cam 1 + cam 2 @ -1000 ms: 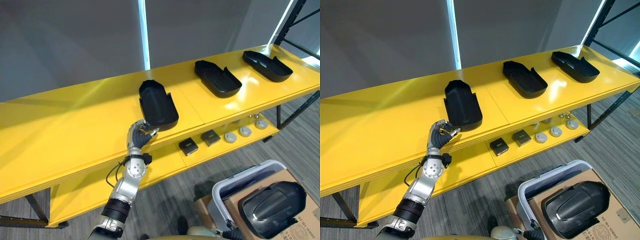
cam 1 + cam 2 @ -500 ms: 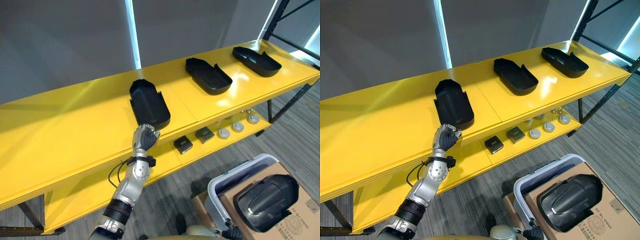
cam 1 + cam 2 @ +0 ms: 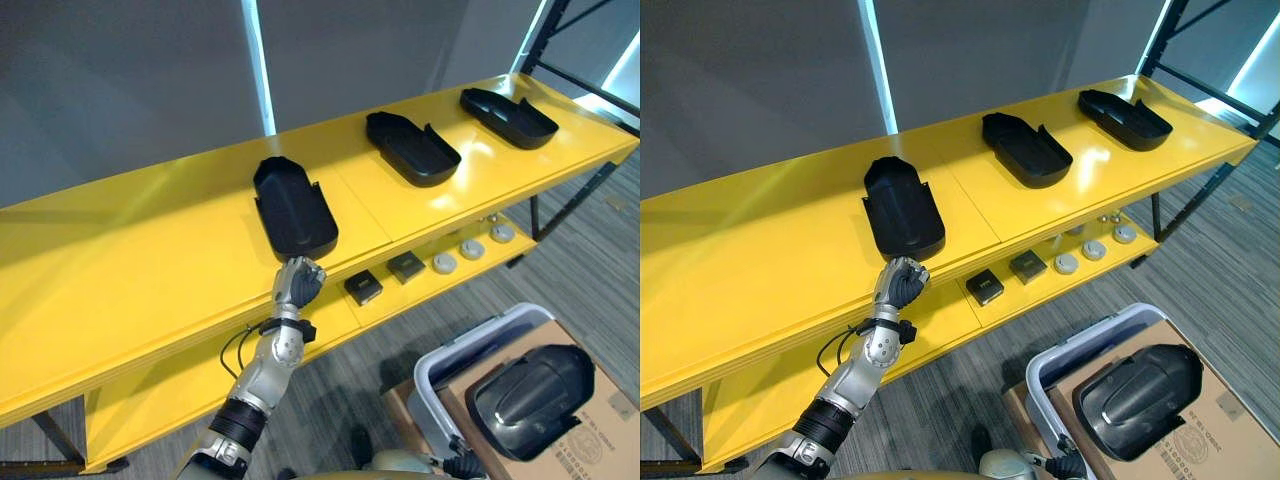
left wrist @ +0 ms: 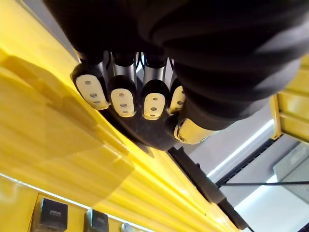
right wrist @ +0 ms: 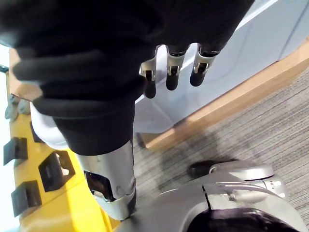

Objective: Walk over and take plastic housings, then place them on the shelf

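The left hand [image 3: 297, 283] is up at the front edge of the yellow shelf [image 3: 150, 270], fingers curled in and, as far as I can see, gripping nothing. The nearest housing [image 3: 295, 208] lies on the top deck just beyond its knuckles, close but seemingly not touching. Its long axis runs almost straight away from the hand towards the back of the shelf. Two more sit further along to that hand's right, the middle housing [image 3: 412, 148] and the far housing [image 3: 508, 103], which makes three on the deck. A fourth, a glossy housing [image 3: 530, 400], rests on a cardboard box [image 3: 590, 450] in a grey bin [image 3: 450, 365], low and well off to the left hand's right. The right hand [image 5: 170, 72] hangs by the bin wall with loose, empty fingers, so I'd judge it the nearer one for that piece. On the lower deck, below and right of the left hand, are two small black blocks [image 3: 363, 288] and three round grey pieces [image 3: 472, 249].
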`<state>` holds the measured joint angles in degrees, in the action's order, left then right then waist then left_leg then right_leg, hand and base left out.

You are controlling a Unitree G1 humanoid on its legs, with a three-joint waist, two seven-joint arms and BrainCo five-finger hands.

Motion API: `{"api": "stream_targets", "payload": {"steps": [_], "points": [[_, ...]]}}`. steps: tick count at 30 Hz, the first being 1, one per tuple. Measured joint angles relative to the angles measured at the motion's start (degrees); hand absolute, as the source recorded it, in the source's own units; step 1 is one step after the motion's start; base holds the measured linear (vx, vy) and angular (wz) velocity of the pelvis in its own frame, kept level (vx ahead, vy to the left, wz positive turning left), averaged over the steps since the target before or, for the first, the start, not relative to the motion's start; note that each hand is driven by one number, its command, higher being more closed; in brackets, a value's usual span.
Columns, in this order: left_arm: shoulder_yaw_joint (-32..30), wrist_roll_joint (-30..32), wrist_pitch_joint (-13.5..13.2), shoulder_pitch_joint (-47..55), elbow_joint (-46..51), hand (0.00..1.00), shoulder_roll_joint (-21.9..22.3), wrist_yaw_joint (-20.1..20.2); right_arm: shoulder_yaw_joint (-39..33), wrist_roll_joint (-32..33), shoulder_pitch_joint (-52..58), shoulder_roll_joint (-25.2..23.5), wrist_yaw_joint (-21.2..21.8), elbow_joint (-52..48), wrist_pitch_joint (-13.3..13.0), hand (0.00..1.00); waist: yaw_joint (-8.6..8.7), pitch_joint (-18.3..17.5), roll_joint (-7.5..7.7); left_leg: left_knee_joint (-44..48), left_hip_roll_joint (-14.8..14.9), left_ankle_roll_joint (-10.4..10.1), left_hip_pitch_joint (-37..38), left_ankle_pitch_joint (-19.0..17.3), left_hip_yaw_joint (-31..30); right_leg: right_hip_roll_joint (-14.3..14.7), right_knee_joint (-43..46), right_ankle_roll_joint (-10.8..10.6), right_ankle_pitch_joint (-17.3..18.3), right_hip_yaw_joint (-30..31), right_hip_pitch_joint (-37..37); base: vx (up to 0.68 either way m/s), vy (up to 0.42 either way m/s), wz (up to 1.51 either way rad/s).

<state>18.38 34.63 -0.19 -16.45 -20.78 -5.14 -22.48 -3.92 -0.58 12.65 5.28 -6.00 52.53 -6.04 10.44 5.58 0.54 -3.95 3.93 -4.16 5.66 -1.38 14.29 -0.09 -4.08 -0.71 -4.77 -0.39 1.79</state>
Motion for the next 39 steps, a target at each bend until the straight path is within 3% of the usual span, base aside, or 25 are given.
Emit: {"api": "stream_targets", "payload": {"steps": [5,15,30,35,39], "points": [[-1.1,0.0,1.3,-2.7,-0.6,1.0,-0.8,-0.2,0.0,0.0,-0.5,0.1,0.0,0.0,-0.1,0.0,1.35,0.0,-0.07,0.1,0.0,0.0,-0.5,0.0,0.3,0.0,0.1,0.0,0.0,0.5,0.7,-0.01,0.0,-0.02],[-4.8,-0.2,2.3,-7.6,-2.3,1.0,-1.8,-1.3,-0.2,0.0,-1.0,0.4,0.0,-0.1,-0.1,0.0,1.6,1.0,-1.11,0.4,0.1,-0.1,-1.9,-0.1,1.5,0.2,1.0,0.1,-0.1,1.6,2.9,-0.02,-0.004,-0.07],[-7.9,-2.5,3.7,-9.8,-6.2,1.0,-2.9,-1.4,-0.3,0.0,-0.9,0.2,0.0,-1.2,0.0,0.0,1.8,2.0,-1.02,0.1,0.0,-0.1,-2.1,-0.1,2.3,0.2,1.9,0.1,0.0,2.1,3.9,0.0,0.001,-0.02],[-6.7,-2.5,3.6,-8.7,1.4,1.0,-2.6,-1.5,-0.3,0.0,-0.9,0.2,-0.1,-1.1,0.0,0.0,1.45,2.0,-1.04,0.0,-0.1,-0.1,-1.8,-0.1,1.6,0.0,1.9,0.0,0.0,1.6,3.4,0.0,0.003,0.06],[-4.5,-2.5,1.1,-4.7,13.7,1.0,-1.8,-1.7,-0.6,0.0,-0.9,0.2,-0.1,-1.0,0.1,0.0,1.32,1.9,-1.12,-0.1,-0.2,-0.1,-0.7,-0.1,0.1,-0.3,1.6,-0.2,0.3,0.0,1.2,-0.01,0.009,0.19]]}}
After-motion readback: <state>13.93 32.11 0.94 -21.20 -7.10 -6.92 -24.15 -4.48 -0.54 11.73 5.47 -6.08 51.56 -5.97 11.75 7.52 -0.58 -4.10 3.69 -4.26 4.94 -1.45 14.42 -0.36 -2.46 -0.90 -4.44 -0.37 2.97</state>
